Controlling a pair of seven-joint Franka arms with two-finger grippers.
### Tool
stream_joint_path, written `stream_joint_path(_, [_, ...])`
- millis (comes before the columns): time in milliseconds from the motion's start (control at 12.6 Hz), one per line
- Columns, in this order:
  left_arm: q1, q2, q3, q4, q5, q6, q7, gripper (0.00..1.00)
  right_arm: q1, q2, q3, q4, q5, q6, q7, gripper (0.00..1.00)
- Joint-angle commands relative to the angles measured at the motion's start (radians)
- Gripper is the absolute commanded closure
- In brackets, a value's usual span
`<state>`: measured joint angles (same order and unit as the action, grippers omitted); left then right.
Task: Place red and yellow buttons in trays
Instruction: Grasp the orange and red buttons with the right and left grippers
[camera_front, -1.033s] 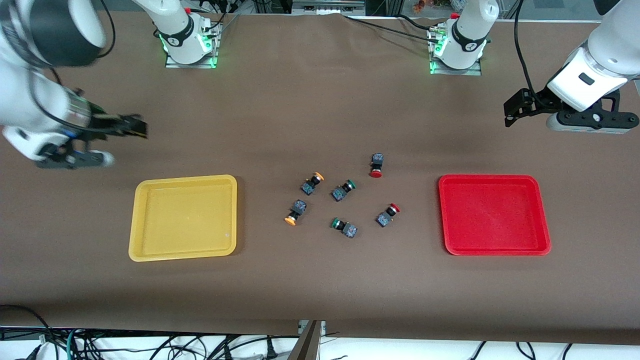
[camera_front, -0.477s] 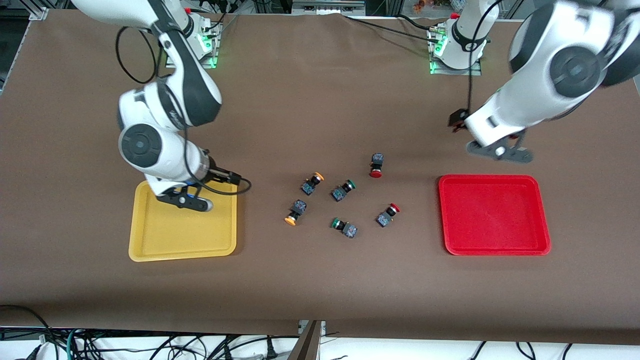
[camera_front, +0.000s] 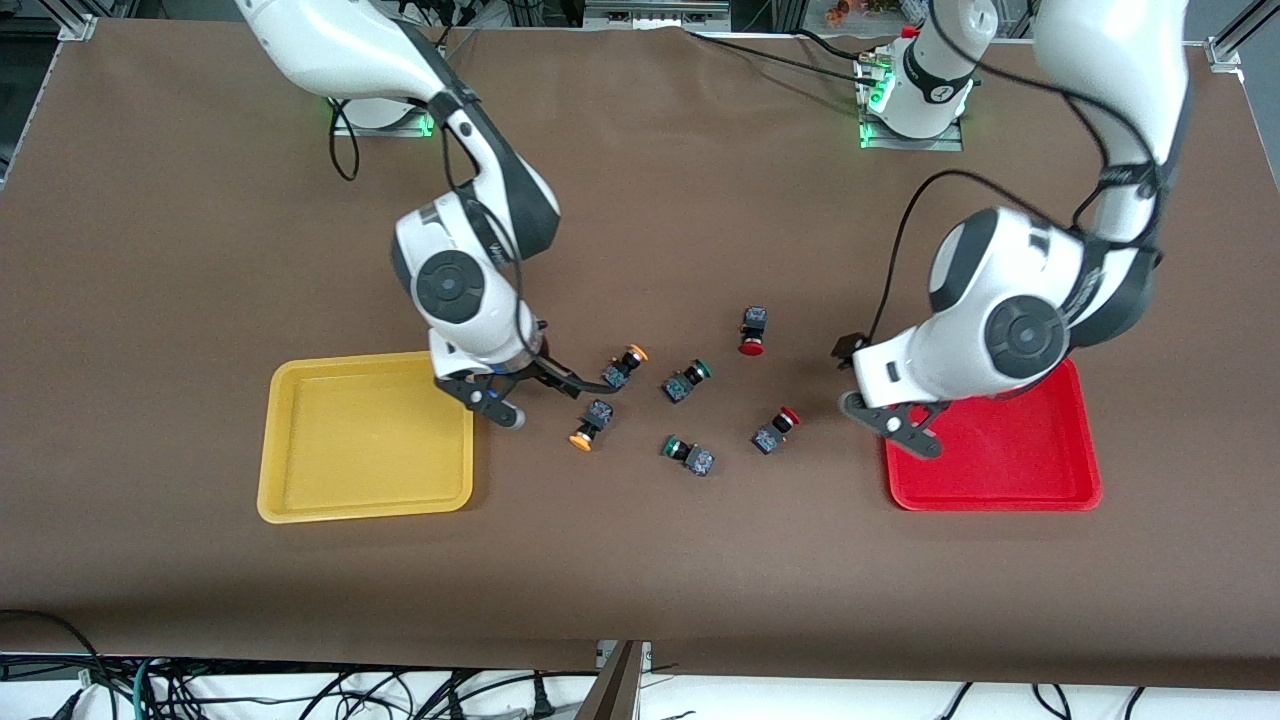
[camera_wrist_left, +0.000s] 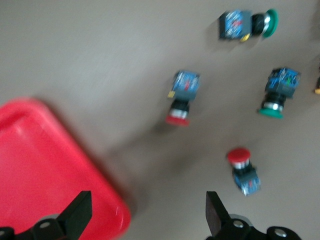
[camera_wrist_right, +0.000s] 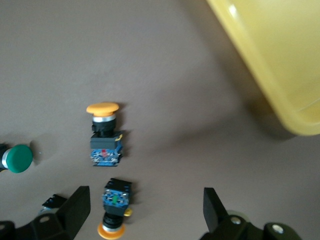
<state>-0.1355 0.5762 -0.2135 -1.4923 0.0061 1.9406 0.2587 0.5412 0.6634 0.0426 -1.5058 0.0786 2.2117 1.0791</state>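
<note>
The right gripper (camera_front: 540, 392) is held wide open and empty, well above the table between the yellow tray (camera_front: 300, 480) and the button cluster. In the right wrist view two yellow buttons (camera_wrist_right: 104, 134) lie just ahead of its fingers (camera_wrist_right: 75, 209), one of them (camera_wrist_right: 115, 210) almost between the jaws. In the front view that pair is seen as one button (camera_front: 624, 366) farther from the camera and one (camera_front: 590, 424) nearer, each lying on its side with its long axis slanted; the nearer one's cap points toward the camera.

The left gripper (camera_front: 890, 420) is likewise spread fully and holds nothing, over the edge of the red tray (camera_front: 1000, 490) that faces the buttons. From it, the closer red button (camera_front: 775, 430) lies toward the right arm's end of the table, on its side. The second red button (camera_front: 752, 330) lies farther from the camera, its cap toward the camera. Two green buttons (camera_front: 686, 380) lie between the two groups and are not wanted.

Both trays are seen to hold nothing, so no button has yet been placed. The yellow pair is judged to be the right arm's work and the red pair the left's, each being the nearer arm; jaws would probably need to be turned across each body's long axis.
</note>
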Motion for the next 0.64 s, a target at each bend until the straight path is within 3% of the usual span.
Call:
stream_joint_path(0, [-0.077,0.086,0.006,0.047,0.012,0.111,0.072,0.0,0.054,0.065,-0.013,0.019,-0.043,0.092,0.1,0.0])
stream_joint_path(318, [-0.117,0.18,0.006,0.023,0.162,0.294,0.119,0.0,0.103,0.165,-0.016,0.088,-0.101,0.135,0.177,0.0])
stream_joint_path(556, [-0.122,0.218,0.008,-0.058,0.17,0.484,0.119,0.0,0.111,0.205,-0.015,0.119,-0.112,0.152,0.182,0.0])
